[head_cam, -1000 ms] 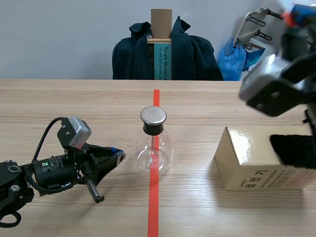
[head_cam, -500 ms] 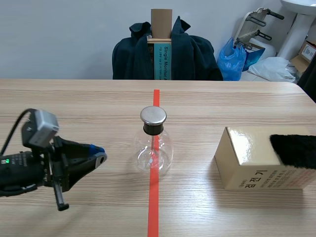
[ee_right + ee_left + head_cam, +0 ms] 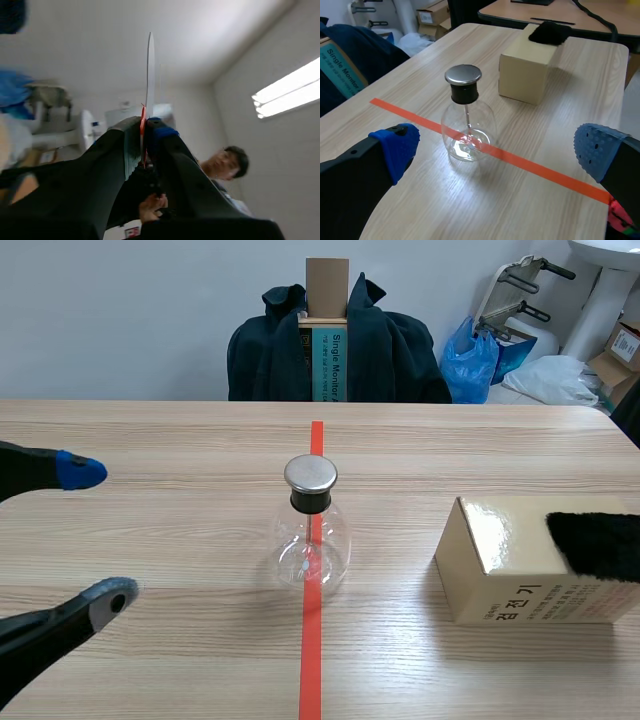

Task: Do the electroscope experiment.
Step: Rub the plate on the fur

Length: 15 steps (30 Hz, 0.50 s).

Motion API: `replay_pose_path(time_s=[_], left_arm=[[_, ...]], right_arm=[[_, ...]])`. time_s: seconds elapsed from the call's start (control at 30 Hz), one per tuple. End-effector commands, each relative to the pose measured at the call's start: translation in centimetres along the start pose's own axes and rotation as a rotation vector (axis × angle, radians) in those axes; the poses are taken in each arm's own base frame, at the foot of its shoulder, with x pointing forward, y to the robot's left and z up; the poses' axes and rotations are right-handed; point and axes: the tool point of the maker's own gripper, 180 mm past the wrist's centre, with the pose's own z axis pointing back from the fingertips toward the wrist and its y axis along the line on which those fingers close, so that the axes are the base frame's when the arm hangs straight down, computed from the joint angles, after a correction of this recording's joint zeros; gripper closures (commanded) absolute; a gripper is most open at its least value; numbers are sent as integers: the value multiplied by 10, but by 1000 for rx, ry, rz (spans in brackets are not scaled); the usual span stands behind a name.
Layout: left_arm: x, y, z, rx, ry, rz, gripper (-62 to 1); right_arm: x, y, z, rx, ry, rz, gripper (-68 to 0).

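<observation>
The electroscope [image 3: 311, 530] is a round glass flask with a black stopper and a metal cap, standing on the red tape line in mid-table. My left gripper [image 3: 95, 535] is open at the table's left, its blue-tipped fingers spread wide. In the left wrist view the electroscope [image 3: 467, 125] stands ahead of the open left gripper [image 3: 495, 150], apart from both fingers. My right gripper [image 3: 144, 135] is out of the scene view. It points up at the ceiling, shut on a thin white plate [image 3: 150, 75] that sticks out past the fingertips.
A tan cardboard box [image 3: 520, 575] stands at the right with a black fur cloth [image 3: 600, 540] on top, also seen as box [image 3: 527, 70] and cloth [image 3: 550, 32]. A chair draped with a dark jacket [image 3: 335, 350] stands behind the table. A person [image 3: 225, 162] is behind the right gripper.
The left gripper has drawn back to the left and opened wide. The right arm, raised at the top right a second ago, has left the scene view.
</observation>
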Motion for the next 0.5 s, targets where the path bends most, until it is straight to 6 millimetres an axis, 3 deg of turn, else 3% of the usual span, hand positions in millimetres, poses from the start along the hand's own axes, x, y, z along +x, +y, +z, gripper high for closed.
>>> replay_pose_path(time_s=[0.0,0.1,0.23,0.47], left_arm=[[6,-1,3,13,-26,14,-623],[10,-7,8,12,-16,11,-623],[13,-8,13,19,4,-4,-623],[9,-3,15,32,38,-21,-623]], right_arm=[[-4,10,8,-3,8,12,-8],[-12,45,27,93,35,-6,-8],[-22,77,44,169,80,-24,-8],[-30,105,52,222,105,-32,-8]])
